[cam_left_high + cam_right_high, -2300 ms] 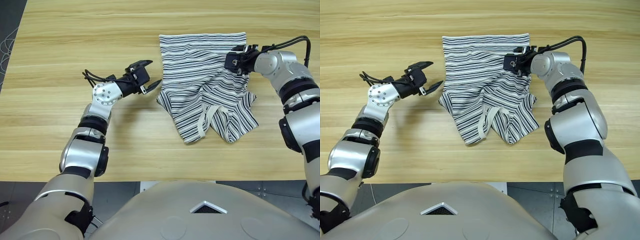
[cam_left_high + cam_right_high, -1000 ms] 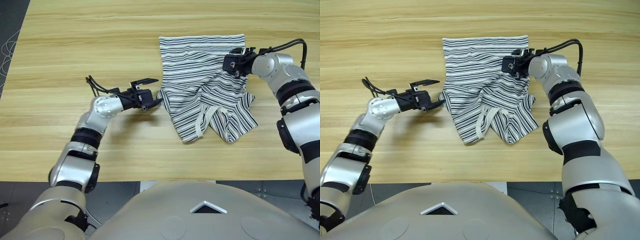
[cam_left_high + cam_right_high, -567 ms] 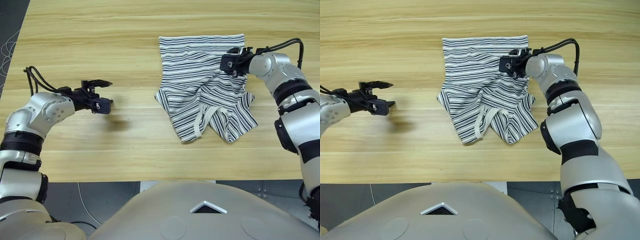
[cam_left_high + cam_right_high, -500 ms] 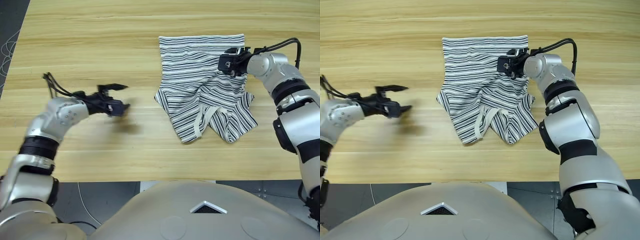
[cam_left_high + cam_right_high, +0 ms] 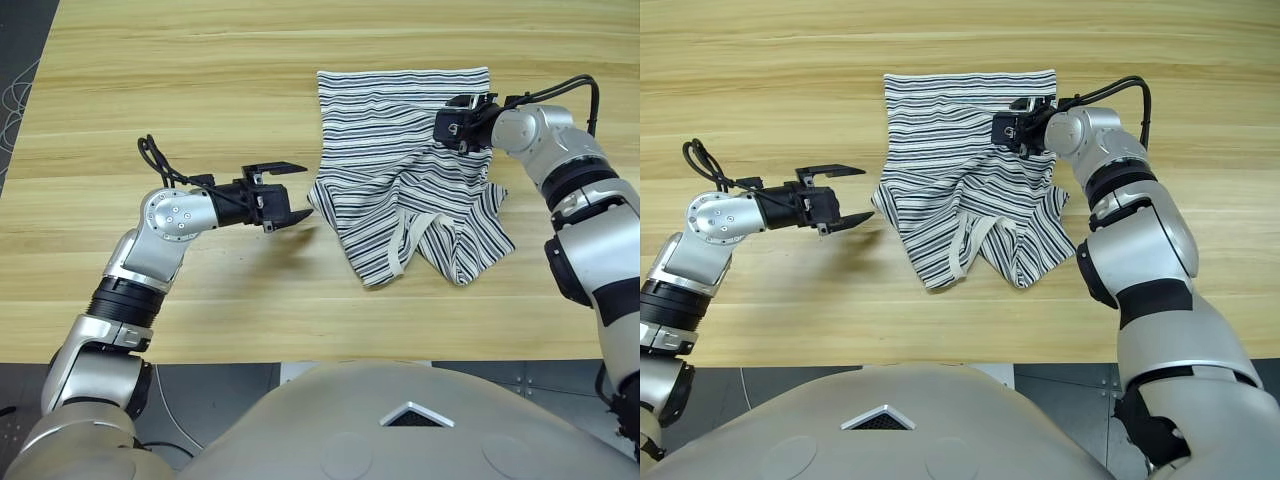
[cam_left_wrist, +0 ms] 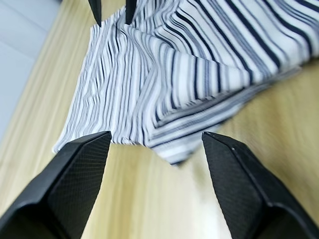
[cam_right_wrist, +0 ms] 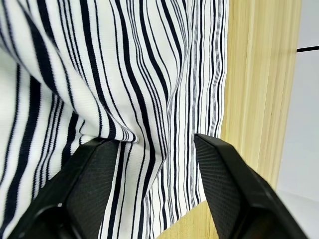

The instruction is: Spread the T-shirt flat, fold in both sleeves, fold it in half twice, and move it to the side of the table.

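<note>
Black fingers of the left gripper [image 5: 300,190], spread wide and empty, have been swung back in from farther out; the crumpled striped T-shirt [image 5: 400,190] lies just beyond their tips. The right gripper [image 5: 1012,128] is kept parted, pressed on the cloth's far side.

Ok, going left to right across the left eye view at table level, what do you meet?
Left gripper, fingers open → T-shirt, crumpled. The right gripper lies over the shirt's far right part, so it has no clear place in the order.
</note>
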Motion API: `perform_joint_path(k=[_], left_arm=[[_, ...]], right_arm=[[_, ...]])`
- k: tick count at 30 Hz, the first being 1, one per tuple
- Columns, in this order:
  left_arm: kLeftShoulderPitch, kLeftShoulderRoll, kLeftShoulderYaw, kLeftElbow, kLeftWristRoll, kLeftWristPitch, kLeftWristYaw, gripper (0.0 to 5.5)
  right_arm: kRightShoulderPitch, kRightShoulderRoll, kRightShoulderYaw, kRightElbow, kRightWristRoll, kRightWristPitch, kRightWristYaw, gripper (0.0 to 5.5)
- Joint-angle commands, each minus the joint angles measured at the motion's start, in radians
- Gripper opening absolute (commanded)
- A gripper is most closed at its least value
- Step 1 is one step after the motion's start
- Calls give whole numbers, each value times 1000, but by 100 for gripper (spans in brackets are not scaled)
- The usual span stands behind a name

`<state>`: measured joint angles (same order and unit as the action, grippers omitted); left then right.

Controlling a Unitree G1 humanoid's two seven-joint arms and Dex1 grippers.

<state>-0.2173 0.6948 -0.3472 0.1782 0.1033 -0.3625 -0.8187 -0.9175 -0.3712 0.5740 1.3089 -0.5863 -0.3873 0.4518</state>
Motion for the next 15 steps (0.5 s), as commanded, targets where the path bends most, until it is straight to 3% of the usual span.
perform_joint_path(k=[1,15], left_arm=[[-48,-43,-19,57,50,-13,7,339],[-157,-179,-73,345,178,-128,57,339]], right_arm=[[76,33,30,37,-36,11,52,278],[84,23,35,37,-40,4,55,278]])
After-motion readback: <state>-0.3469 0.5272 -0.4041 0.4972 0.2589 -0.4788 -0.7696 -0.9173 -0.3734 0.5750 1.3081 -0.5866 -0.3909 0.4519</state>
